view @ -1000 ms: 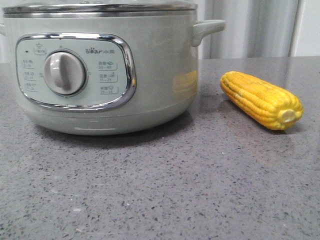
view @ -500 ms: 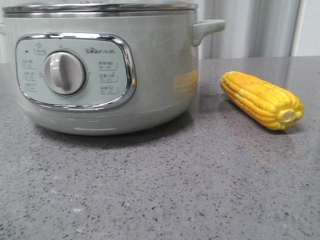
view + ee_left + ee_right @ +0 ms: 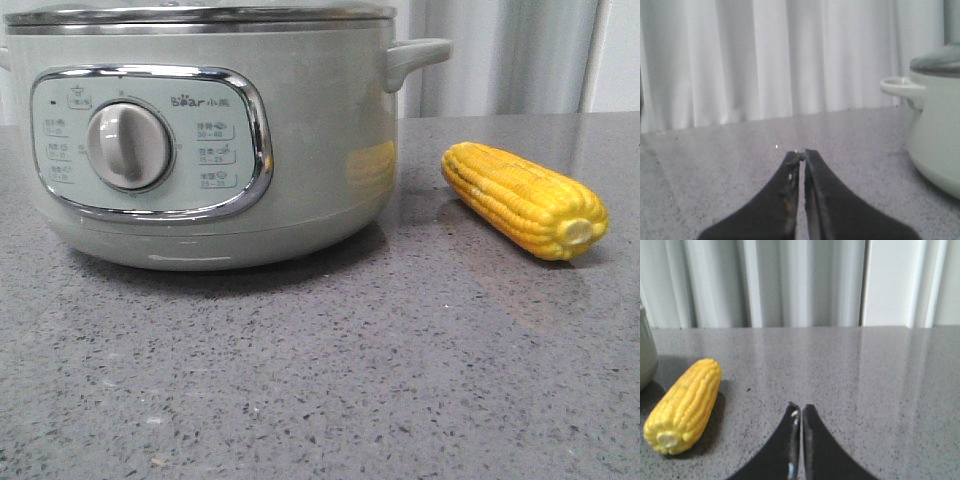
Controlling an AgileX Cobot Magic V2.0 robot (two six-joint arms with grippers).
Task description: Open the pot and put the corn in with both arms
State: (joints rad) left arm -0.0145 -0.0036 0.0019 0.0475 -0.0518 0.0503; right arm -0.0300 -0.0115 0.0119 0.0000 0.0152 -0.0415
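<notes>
Claw tips first: our left claw point(image 3: 801, 154) is pinched nearly closed and holds nothing, low over the speckled grey stone counter point(image 3: 330, 370). The large round sage-green electric pot point(image 3: 200, 140) with its chrome-framed dial panel stands off to its side, lid still seated on the steel rim. Just beside the pot on its right lies the bright yellow corn cob point(image 3: 523, 198), long axis angled, pale stub end toward us. Our right claw point(image 3: 800, 409) is likewise nearly closed and empty. We judge the corn nearer the right arm, so the lid falls to the left.
</notes>
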